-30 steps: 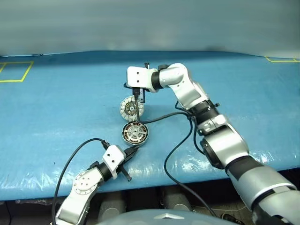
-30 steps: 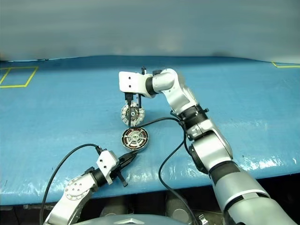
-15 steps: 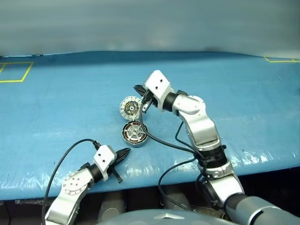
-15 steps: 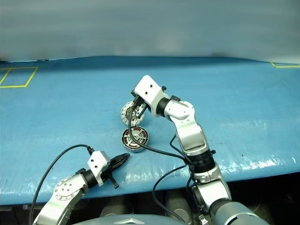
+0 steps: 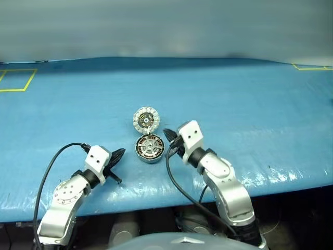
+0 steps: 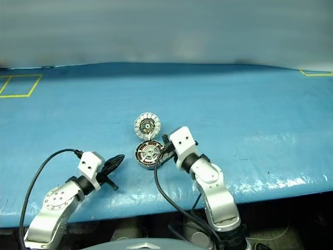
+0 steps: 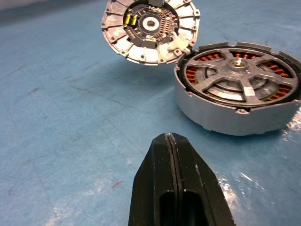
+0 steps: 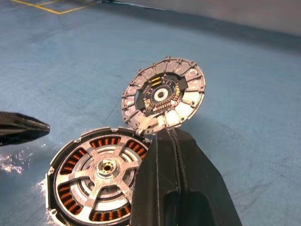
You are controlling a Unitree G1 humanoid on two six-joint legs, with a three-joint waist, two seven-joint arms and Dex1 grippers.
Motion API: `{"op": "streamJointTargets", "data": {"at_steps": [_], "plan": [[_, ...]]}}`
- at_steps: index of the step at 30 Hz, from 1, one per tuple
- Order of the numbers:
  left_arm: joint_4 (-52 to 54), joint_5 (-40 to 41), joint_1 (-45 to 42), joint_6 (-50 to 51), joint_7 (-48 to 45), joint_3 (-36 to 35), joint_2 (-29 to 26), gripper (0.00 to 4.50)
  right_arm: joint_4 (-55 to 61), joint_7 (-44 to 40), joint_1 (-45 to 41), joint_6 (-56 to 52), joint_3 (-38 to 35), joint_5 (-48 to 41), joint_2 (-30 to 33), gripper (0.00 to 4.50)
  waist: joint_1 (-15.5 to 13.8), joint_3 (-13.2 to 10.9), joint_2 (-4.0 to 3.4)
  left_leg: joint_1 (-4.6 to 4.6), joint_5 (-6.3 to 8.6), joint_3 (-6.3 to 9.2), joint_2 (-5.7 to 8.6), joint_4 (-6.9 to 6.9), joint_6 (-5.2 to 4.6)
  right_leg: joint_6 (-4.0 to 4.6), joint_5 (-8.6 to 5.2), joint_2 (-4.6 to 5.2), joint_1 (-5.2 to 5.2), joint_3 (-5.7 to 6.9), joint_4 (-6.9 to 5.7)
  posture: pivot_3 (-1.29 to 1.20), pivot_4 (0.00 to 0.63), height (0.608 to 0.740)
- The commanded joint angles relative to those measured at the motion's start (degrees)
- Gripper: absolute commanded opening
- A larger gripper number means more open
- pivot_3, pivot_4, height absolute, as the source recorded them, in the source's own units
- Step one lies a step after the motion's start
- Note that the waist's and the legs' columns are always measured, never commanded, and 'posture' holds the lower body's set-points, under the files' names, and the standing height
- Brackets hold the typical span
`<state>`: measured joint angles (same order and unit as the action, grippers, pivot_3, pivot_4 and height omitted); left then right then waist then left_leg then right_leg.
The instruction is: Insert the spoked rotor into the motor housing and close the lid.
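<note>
The blue table cover (image 5: pixel 250 99) spreads wide under both my arms, with yellow taped corners (image 5: pixel 18 78) far off at its back edges. Near the middle of it sits the motor housing (image 5: pixel 150 148), a round silver-grey cup lying flat, copper-brown windings showing between the silvery spokes of the spoked rotor (image 7: pixel 240 75), which lies inside it around the shiny hub. The lid (image 5: pixel 145 119) stands tilted open on the far side of the housing, joined to its rim, its whitish inner face with a dark centre turned toward me.

My right gripper (image 5: pixel 169 145) is just beside the housing on its right, its two black fingers pressed together with nothing between them; in the right wrist view their tip (image 8: pixel 165 134) lies close to the joint between the lid and the housing, though I cannot tell whether it touches. My left gripper (image 5: pixel 117 154) hangs to the left of the housing, apart from it, fingers (image 7: pixel 171 160) likewise pinched together and empty, pointing toward the housing's wall. A black cable (image 5: pixel 52 166) loops from my left wrist.
</note>
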<state>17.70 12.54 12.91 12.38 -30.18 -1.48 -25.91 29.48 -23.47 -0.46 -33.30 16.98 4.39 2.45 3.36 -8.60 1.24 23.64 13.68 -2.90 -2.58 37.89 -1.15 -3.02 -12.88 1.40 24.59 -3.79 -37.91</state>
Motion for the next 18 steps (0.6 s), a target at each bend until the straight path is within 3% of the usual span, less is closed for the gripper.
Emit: {"op": "streamJointTargets", "data": {"at_steps": [1,10,12,18], "plan": [[-1.01,2.39,-2.99,2.79,0.87,-2.63,0.71,0.00,0.85,1.64,1.20,4.24,3.06,0.71,1.15,0.01,-0.04,0.03,0.05,-0.01,-0.01,0.03,0.00,0.01,0.01,-0.01,0.00,-0.01,-0.01,0.03,0.00,0.00,0.150,0.740],[-14.27,9.88,-17.61,7.32,2.70,-10.05,4.56,0.00,-0.03,0.94,2.40,5.18,3.87,-4.25,1.59,0.01,-0.78,0.08,0.17,0.01,-0.01,0.08,0.04,0.00,0.01,-0.03,0.02,-0.05,-0.05,0.08,0.05,0.00,0.150,0.740],[-17.76,14.95,-20.81,7.77,-0.90,-12.07,6.17,0.00,-0.56,1.05,2.87,5.67,3.81,-4.95,1.76,0.01,-0.98,0.08,0.20,0.04,-0.01,0.08,0.04,0.00,0.01,-0.05,0.03,-0.05,-0.05,0.09,0.09,0.00,0.150,0.740],[-28.76,18.71,-29.16,13.40,-9.63,-11.08,4.54,0.00,-0.87,0.61,4.41,6.23,4.58,-7.36,1.90,0.01,-1.26,0.10,0.24,0.08,-0.01,0.03,0.08,0.02,0.01,-0.05,0.05,-0.11,-0.07,0.10,0.10,0.00,0.150,0.740]]}}
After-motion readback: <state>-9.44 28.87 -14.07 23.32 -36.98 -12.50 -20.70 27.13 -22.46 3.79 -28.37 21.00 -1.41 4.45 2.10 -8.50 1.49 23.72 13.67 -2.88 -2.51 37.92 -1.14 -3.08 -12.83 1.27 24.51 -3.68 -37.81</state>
